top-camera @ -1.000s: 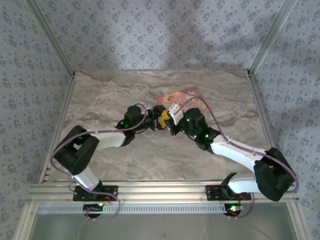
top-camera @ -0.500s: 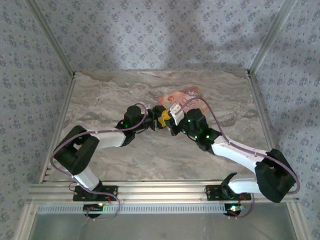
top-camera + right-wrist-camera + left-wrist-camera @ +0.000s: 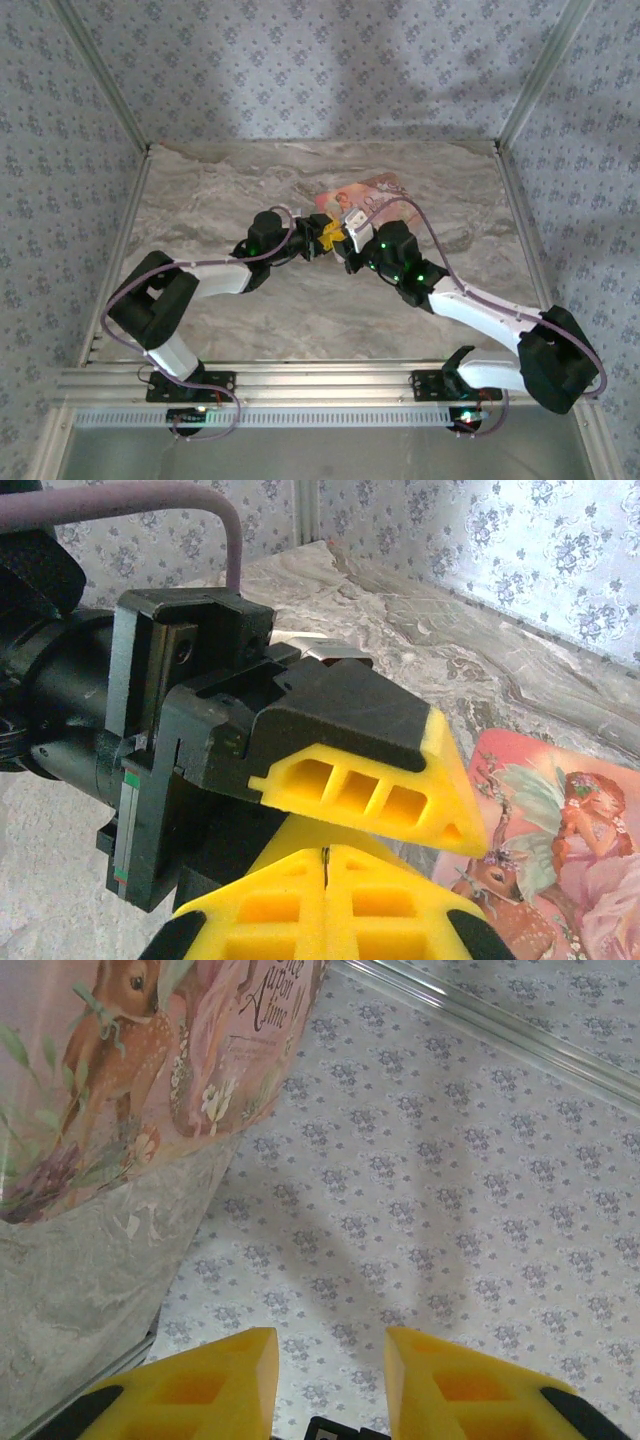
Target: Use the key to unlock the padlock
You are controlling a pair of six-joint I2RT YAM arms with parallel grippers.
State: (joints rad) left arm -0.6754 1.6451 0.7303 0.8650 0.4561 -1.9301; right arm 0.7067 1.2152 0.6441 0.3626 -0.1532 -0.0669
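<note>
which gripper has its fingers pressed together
The right gripper: its yellow fingers meet with no gap, while on the left gripper they stand apart.

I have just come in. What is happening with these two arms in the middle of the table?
The left pincer and the right pincer meet tip to tip above the marble table, next to a pink picture mat. The right pincer is shut, its yellow fingers pressed together; whether the key sits between them is too small to tell. The left pincer is open with nothing between its fingers, and one of them is close against the right pincer's tips.
</note>
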